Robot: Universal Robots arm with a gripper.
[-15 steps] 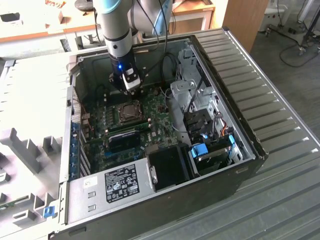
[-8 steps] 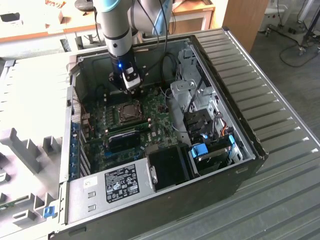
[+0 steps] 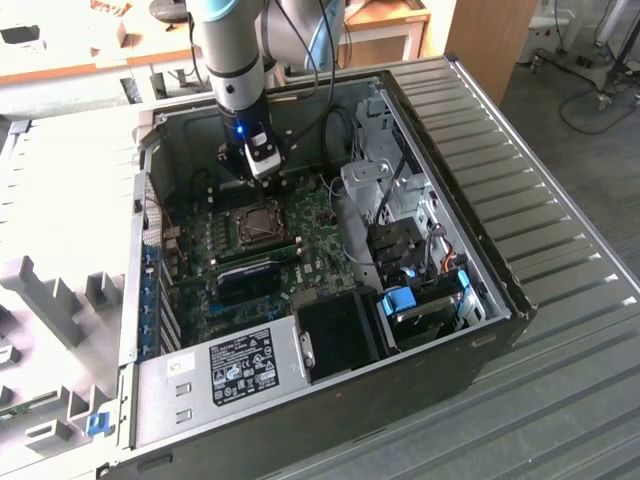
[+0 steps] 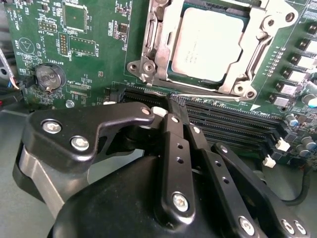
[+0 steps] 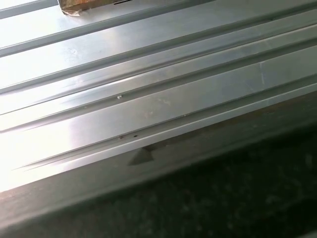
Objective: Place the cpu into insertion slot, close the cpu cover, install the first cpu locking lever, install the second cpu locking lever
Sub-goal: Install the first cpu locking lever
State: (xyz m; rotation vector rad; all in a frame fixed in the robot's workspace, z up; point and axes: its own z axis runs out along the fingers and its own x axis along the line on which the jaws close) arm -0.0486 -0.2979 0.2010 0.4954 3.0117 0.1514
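In the second wrist view the cpu [image 4: 208, 47] lies flat in the insertion slot [image 4: 173, 78], silvery top up. The cpu cover [image 4: 166, 29] is down over it, framing the chip. One locking lever [image 4: 148, 34] runs along one side of the socket. A thin wire lever [image 4: 208, 96] lies along the side nearest the memory slots. My gripper [image 4: 171, 106] is shut with nothing between its fingers, its tips just short of that wire lever. In the exterior view the gripper [image 3: 267, 183] hangs right above the far edge of the insertion slot [image 3: 258, 222].
The open computer case [image 3: 505, 290] lies on a ribbed metal table [image 3: 560, 180] [image 5: 148, 99]. Long black memory slots [image 4: 233, 124], a coin battery [image 4: 48, 77], cables [image 3: 340, 125], a drive cage [image 3: 385, 185] and the power supply [image 3: 235, 365] crowd the socket.
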